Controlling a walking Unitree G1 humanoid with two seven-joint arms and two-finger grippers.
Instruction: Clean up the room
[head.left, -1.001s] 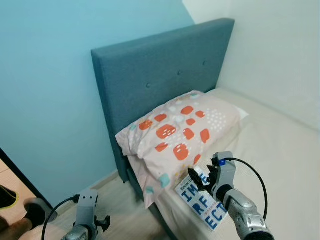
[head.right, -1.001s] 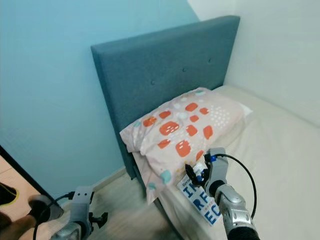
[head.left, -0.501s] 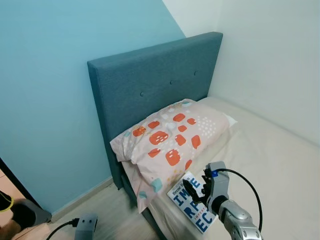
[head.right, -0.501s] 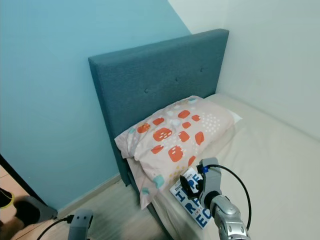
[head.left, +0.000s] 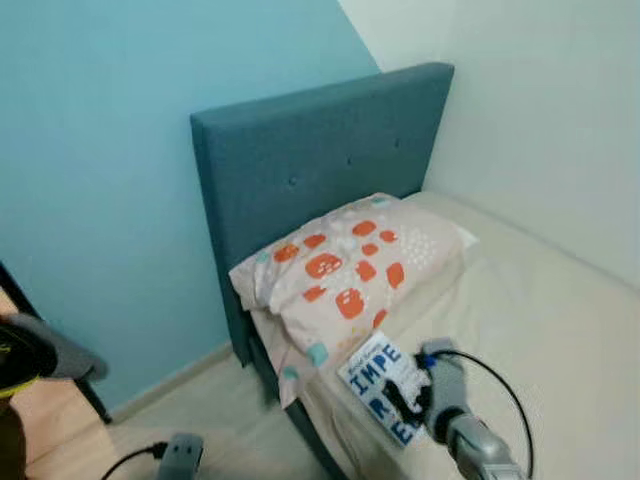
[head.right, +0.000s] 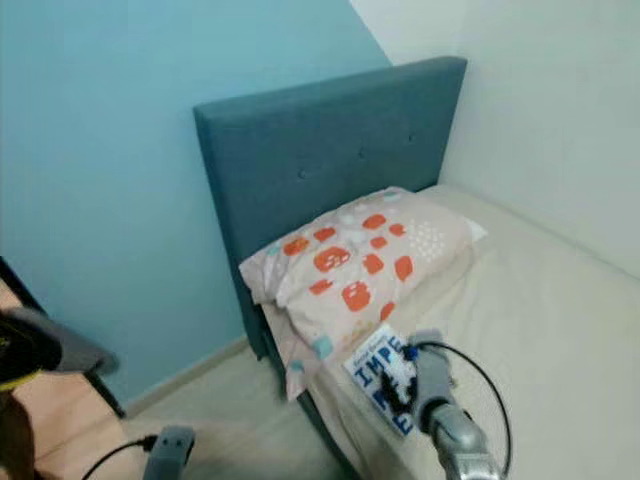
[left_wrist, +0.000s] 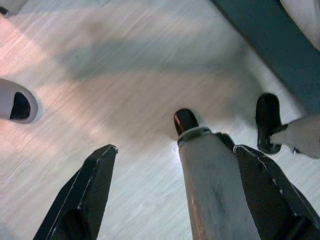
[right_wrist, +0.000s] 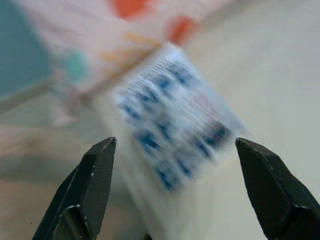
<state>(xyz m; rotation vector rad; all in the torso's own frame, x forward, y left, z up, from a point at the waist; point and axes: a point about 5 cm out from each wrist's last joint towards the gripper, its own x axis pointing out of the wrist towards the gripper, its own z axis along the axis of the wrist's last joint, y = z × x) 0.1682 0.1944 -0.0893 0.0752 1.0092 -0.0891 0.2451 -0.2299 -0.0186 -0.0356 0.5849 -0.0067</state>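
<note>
Item: 1 book (head.left: 378, 386), flat on bed (head.left: 540, 300) edge beside pillow (head.left: 350, 265); likely stiff, light, slick-covered; best taken by edge; right gripper (right_wrist: 175, 195) spread wide above it; left gripper (left_wrist: 175, 200) spread, idle near floor (left_wrist: 100, 75)

One bed (head.left: 560, 330) with one blue headboard (head.left: 310, 150). One patterned pillow (head.left: 350, 265) lies on it, and one book (head.left: 378, 385) with blue letters. Two pincers: the right pincer (right_wrist: 175, 195) and the left pincer (left_wrist: 175, 195). One grey shoe (left_wrist: 17, 102) on the floor (left_wrist: 125, 60).
</note>
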